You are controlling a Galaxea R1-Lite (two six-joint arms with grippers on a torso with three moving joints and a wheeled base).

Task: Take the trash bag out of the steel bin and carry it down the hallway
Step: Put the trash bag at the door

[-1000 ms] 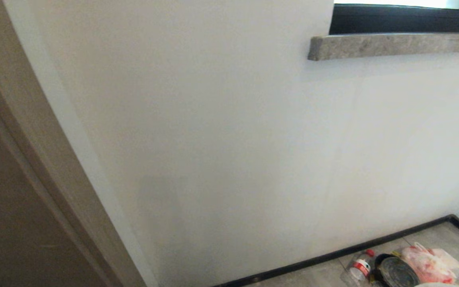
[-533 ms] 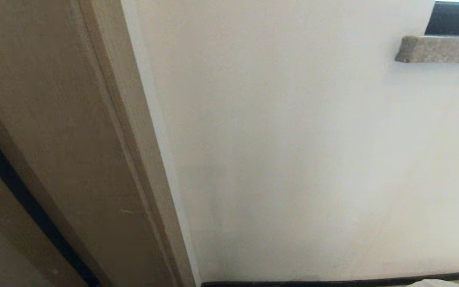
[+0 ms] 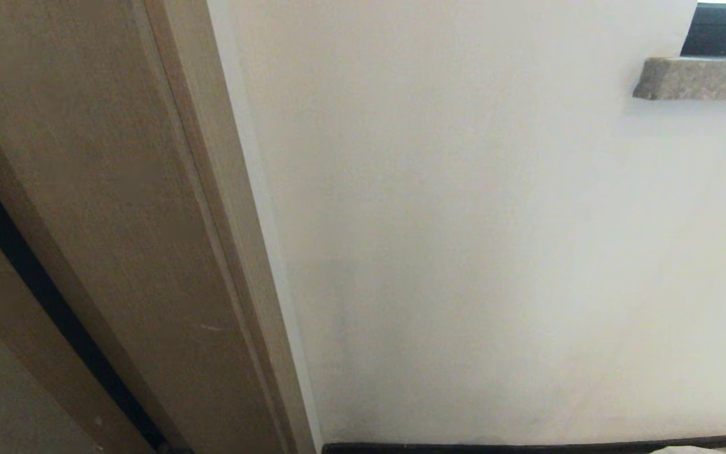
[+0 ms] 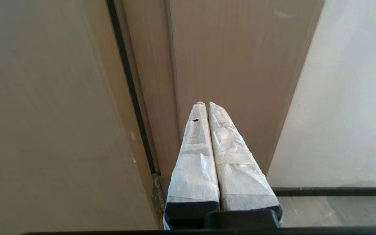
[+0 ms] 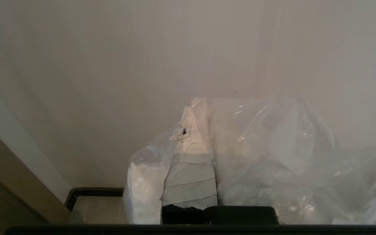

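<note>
Trash bag (image 5: 266,156): clear wrinkled film draped over and around the right gripper (image 5: 204,107), spreading toward 3 o'clock in the right wrist view. The taped fingers are pressed together on the film, so the bag is pinched and off the floor. It looks nearly empty and light, and should sway with any turn of the base.

Steel bin: not in any current view. One second ago the head view had it at 5 o'clock on the floor, with a bottle and a red-and-white bag beside it. Those have since slid out of frame. The whole picture swung, so the camera turned; the objects did not move.

Now the head view shows a tan door frame (image 3: 167,208) filling 9 o'clock, white wall (image 3: 495,252) at centre, black baseboard (image 3: 527,447) along 6 o'clock and a stone sill (image 3: 703,79) at 2 o'clock.

Left gripper (image 4: 207,106): fingers closed together, empty, pointing at the door frame.

Judgement: removal is done and the carry is under way. The robot sits close to the frame, so clearing the doorway is the concern.
</note>
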